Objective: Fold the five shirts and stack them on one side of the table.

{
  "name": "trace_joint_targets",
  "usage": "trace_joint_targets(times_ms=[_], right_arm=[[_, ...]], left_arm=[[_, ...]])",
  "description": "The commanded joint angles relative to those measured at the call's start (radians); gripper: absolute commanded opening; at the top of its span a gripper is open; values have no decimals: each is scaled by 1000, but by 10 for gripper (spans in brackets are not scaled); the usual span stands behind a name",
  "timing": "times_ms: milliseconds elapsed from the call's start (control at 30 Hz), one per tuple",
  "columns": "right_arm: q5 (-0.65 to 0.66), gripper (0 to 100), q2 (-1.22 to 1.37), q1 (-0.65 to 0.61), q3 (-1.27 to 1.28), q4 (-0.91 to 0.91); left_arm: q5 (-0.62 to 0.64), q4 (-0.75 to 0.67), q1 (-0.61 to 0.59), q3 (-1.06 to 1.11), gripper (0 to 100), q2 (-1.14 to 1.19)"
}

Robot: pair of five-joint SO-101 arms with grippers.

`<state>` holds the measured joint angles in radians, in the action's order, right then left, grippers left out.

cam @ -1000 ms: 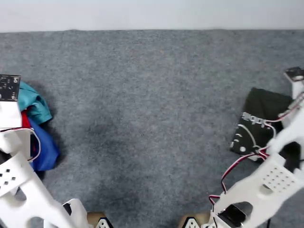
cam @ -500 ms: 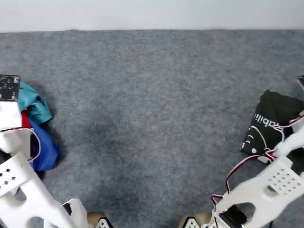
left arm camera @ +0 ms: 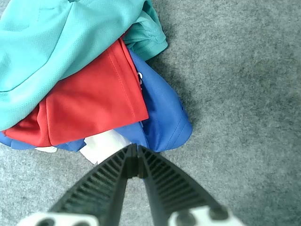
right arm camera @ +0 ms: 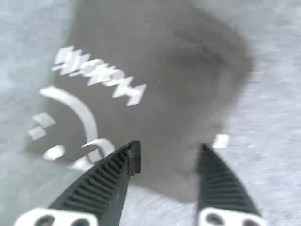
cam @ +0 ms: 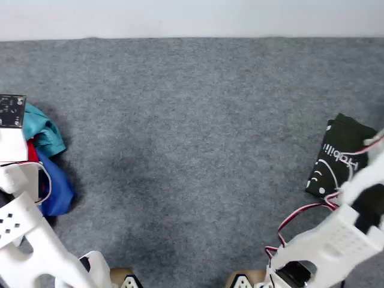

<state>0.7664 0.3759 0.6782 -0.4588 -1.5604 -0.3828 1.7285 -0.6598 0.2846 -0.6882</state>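
- Shirts lie at opposite edges of the high view: a folded black shirt [cam: 337, 157] at right, a teal, red and blue pile [left arm camera: 89, 94] at left.
- Right gripper [right arm camera: 168, 157] hangs over the black shirt, jaws apart.
- Left gripper [left arm camera: 137, 161] sits just beside the pile, jaws together.

my left arm [cam: 27, 240]: at near-left table edge, angled up from base | my left gripper [left arm camera: 134, 151]: fingers pressed together, tips meeting, pointing down | my right arm [cam: 339, 237]: stretched out to right edge | my right gripper [right arm camera: 169, 153]: fingers spread apart, pointing down
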Motion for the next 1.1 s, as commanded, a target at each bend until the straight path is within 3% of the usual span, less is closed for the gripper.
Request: trace_joint_targets(times_ms=[0,200,433,600,1067], right_arm=[[-20,9,-67,-71,-17,-130],[-25,11,-12,-133,71,-171],[-104,9,163,-188,152,-15],[-124,9,231,-254,152,-5],[-166,9,-131,-278,157,-228]], left_arm=[[2,26,8,-4,6,-25],[2,26,8,-4,6,-25],[2,26,5,-4,6,-25],[2,26,5,-4,6,-25],[2,26,8,-2,6,-25]])
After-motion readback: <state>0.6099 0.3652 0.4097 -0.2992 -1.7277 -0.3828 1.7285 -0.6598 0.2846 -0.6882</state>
